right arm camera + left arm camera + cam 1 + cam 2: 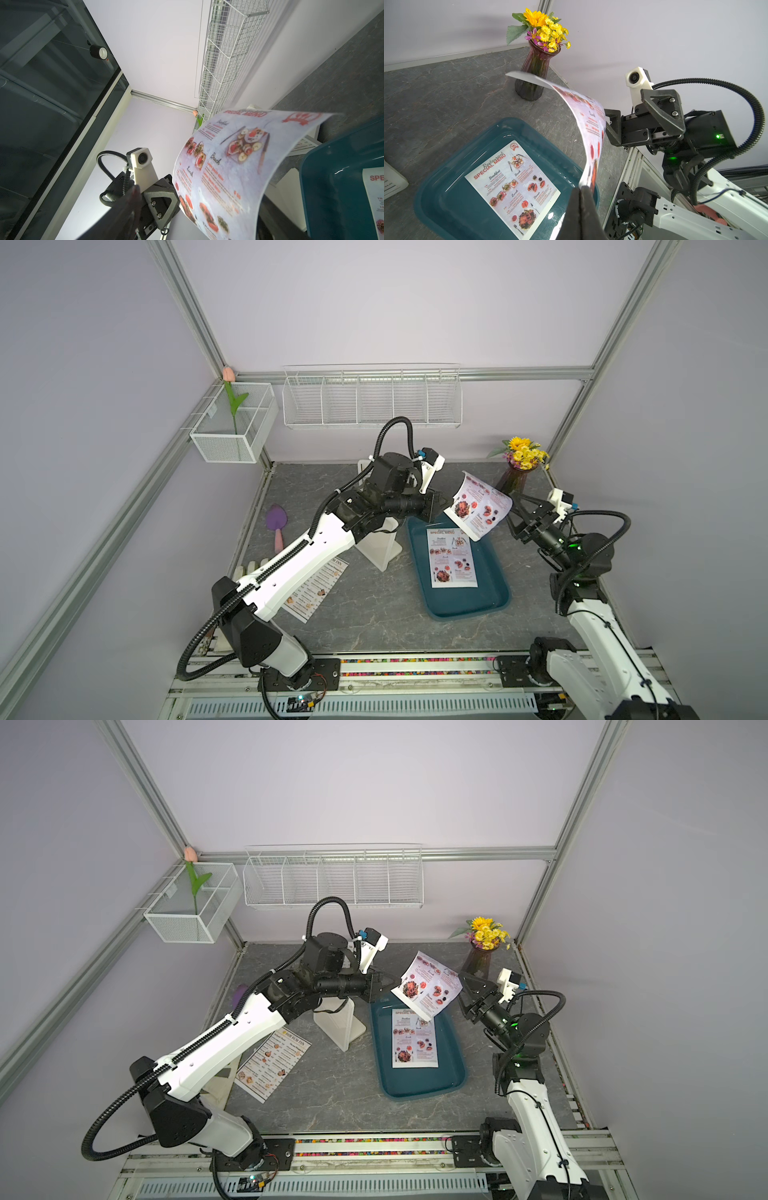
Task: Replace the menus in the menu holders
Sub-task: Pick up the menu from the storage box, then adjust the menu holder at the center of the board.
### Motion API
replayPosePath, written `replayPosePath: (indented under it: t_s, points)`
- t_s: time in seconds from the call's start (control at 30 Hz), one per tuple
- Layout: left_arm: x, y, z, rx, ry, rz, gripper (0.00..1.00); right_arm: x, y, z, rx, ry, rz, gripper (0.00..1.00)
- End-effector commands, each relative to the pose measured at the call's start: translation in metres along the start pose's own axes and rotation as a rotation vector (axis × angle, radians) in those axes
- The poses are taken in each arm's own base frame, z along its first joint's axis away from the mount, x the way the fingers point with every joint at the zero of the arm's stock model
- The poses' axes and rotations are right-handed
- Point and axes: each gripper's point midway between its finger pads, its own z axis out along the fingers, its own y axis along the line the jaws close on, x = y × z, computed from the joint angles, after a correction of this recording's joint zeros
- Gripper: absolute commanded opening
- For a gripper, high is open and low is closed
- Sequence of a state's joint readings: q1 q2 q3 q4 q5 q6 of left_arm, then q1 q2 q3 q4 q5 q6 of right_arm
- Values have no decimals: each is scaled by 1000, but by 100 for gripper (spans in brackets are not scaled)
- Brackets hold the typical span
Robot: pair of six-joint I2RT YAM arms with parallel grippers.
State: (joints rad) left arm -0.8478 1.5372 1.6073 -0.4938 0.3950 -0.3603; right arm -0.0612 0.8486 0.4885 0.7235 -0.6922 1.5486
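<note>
You work here in a robot lab cell, dressed up as a restaurant table. Aluminium frame posts [189, 302] carry lilac walls [374, 302] around a grey stone-look tabletop [374, 614]. At 6 o'clock two arms [307, 556] stand on a metal rail [415, 680]. At 12 o'clock hangs a wire rack [372, 400], at 10 o'clock a mesh basket [232, 435] with a tulip [227, 374], at 2 o'clock a flower vase [513, 481]. A menu sheet [453, 558] lies in a teal tray [494, 597].

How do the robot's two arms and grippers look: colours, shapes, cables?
The left arm and right arm have white shells and black joints; a black corrugated hose runs along each. The left gripper and right gripper are black, with triangular frames. Each wrist bears a white camera; a green light glows on the right arm.
</note>
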Motion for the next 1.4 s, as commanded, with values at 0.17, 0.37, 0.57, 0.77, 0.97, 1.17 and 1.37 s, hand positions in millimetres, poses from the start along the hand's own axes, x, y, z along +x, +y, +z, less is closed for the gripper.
replayPosePath:
  t_s: [0.17,0.37,0.57,0.77,0.97,1.17,1.37]
  points:
    - [-4,-3,-7,11,-17,-5,0,-5,17,0,-40,-15,-62,65]
    - [-3,-3,-6,11,-16,-7,0,-4,18,-1,-36,-20,-105,50]
    - [-6,-3,-7,12,-26,-17,0,-2,26,-3,-47,-17,-140,37]
    - [-7,-5,-8,19,-38,-32,0,0,29,-6,-48,-25,-160,23]
    - [-8,-3,-10,11,-55,-43,22,1,29,-8,-23,-30,-175,15]
    - [-6,19,-16,-101,-80,-64,53,0,23,-11,57,-45,-218,8]
    - [14,98,-50,-505,-89,-108,63,8,28,-9,181,-9,-359,8]
